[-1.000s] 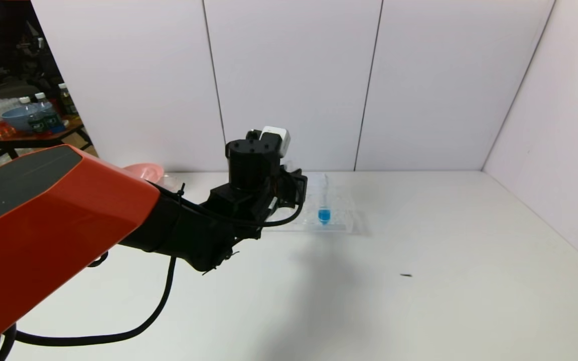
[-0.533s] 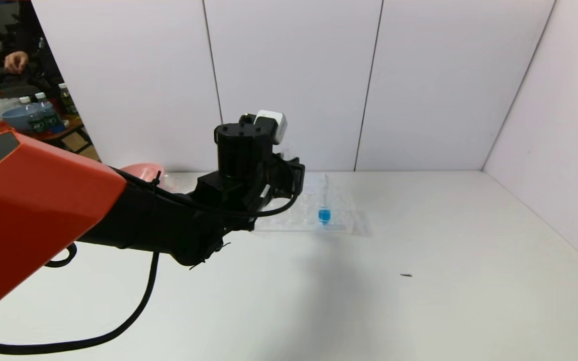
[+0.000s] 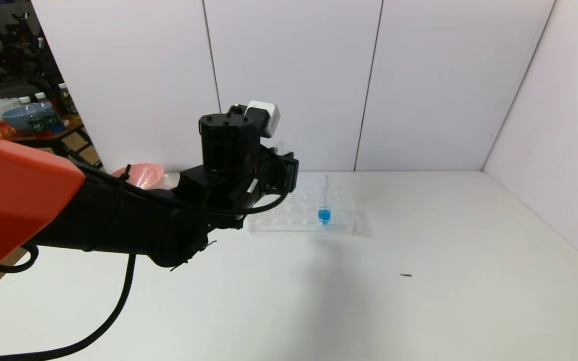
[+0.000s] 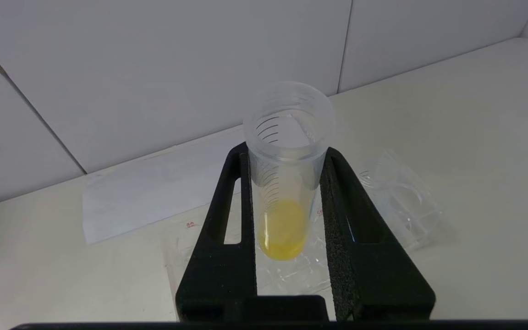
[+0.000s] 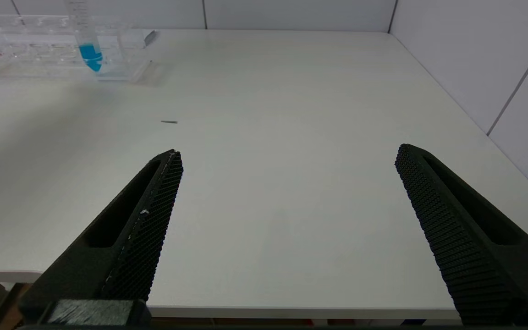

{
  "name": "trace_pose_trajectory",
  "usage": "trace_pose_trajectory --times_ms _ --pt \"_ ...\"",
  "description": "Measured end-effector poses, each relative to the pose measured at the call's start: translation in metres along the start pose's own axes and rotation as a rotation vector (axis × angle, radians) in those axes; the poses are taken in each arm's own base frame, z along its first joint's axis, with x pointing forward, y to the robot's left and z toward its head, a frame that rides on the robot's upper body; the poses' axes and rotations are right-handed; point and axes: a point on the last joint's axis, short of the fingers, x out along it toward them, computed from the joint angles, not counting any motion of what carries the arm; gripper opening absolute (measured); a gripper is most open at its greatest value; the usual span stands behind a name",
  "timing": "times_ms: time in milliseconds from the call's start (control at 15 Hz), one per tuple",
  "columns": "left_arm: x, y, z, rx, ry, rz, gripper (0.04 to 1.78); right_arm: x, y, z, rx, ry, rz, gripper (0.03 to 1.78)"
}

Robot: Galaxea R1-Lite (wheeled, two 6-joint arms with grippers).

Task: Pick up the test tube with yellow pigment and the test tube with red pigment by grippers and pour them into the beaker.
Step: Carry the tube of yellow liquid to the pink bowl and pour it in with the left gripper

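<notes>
Gripping yellow test tube [image 4: 284, 201], left pincer [image 4: 287, 183], seen only from wrist

A white bench [image 3: 419, 311] fills the lower part of the head view. Pale panel walls [image 3: 294, 75] with thin dark seams close its far edge and its right edge, and they meet at the far right corner. Past the left end of the back wall a darker room opens, where a side table [image 3: 28, 135] carries bottles and a blue bowl [image 3: 18, 118].
</notes>
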Motion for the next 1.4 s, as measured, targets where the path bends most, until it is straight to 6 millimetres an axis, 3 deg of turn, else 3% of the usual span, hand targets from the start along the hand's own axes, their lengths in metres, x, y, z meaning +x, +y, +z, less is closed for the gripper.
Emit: trace_pose_trajectory --times_ms 867,1400 --pt "-0.025 0.046 0.015 0.062 0.017 0.096 0.45 0.000 0.000 0.000 0.000 0.000 0.000 1.70" --pt "-0.038 0.091 0.022 0.042 0.017 0.201 0.45 0.000 0.000 0.000 0.000 0.000 0.000 1.70"
